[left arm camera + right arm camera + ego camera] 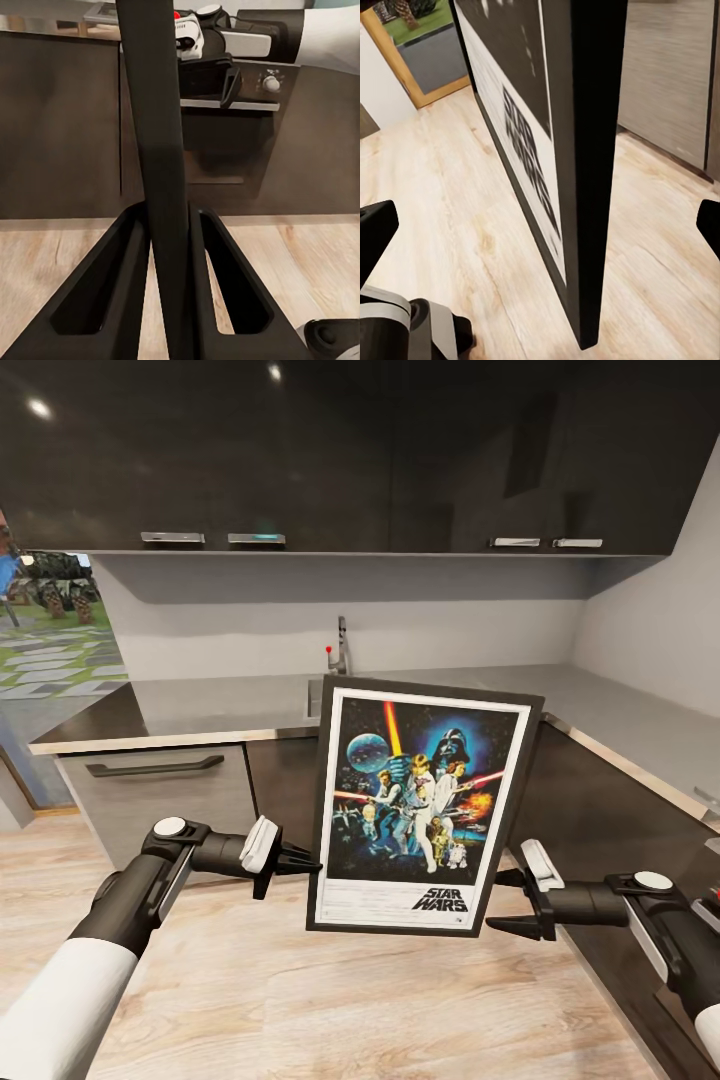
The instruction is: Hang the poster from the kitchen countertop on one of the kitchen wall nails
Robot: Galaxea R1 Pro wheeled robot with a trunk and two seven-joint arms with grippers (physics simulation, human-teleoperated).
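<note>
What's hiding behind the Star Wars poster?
Behind the poster, held by the left claw, are the grey kitchen countertop, dark cabinet fronts and a tap poking above it. The poster covers most of the sink area, so that part stays hidden.

From my head view I can read "STAR WARS" in bold stacked black letters on the white lower border of the poster point(420, 805), near its bottom right corner; fine print lines sit left of that title, too small for me to read; my right wrist view shows only blurred dark marks there.
</note>
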